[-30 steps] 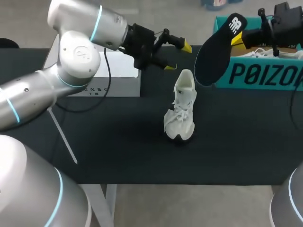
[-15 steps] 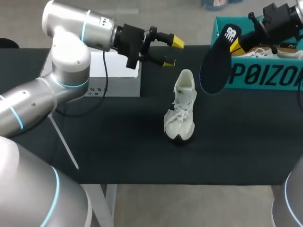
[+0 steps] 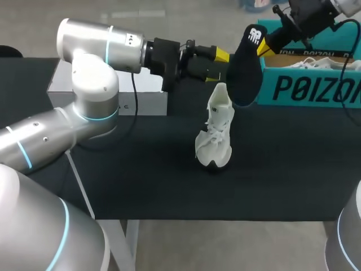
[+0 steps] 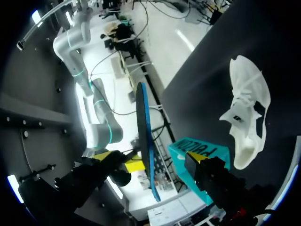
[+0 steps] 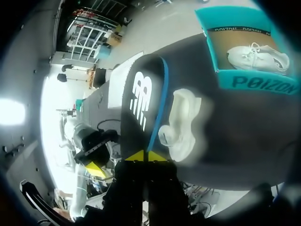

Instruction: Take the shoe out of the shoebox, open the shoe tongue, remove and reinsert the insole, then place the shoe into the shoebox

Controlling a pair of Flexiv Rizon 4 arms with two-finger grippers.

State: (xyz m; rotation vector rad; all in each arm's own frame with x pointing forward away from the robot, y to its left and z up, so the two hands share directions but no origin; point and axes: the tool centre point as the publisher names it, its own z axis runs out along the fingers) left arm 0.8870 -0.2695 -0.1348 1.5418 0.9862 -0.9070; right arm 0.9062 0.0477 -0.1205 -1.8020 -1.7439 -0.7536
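Black all over, the desk (image 3: 141, 175) carries the white shoe (image 3: 214, 135) upright on its sole near the middle, apart from the teal shoebox (image 3: 307, 87) at the far right. My right end effector (image 3: 264, 47) is clamped on the logo end of the dark insole (image 3: 246, 70), which hangs in the air just behind the shoe's heel. My left end effector (image 3: 216, 65) is close beside the insole, fingers spread and gripping nothing. A second white shoe (image 3: 311, 63) lies inside the shoebox.
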